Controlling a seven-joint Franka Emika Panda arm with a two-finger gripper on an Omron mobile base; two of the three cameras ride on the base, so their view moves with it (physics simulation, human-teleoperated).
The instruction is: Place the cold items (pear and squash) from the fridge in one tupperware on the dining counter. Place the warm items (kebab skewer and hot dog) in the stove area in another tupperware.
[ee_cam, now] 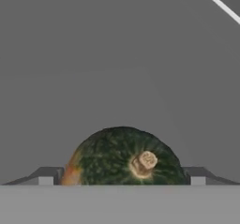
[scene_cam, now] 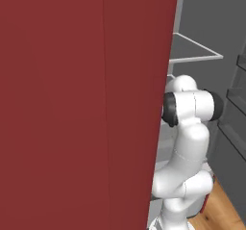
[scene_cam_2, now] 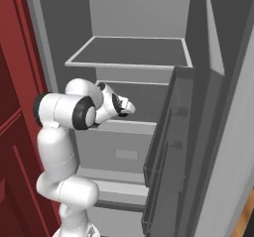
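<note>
Fingers spread wide, I see the round dark green squash dead centre between them; stem facing me.

Base views flank arm facing fridge, hand view close on squash

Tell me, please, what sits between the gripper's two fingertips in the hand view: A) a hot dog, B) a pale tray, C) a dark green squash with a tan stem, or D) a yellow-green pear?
C: the hand view shows the squash, round, dark green with a tan stem stub, between the spread fingers of the gripper, against the fridge's grey interior.
</note>
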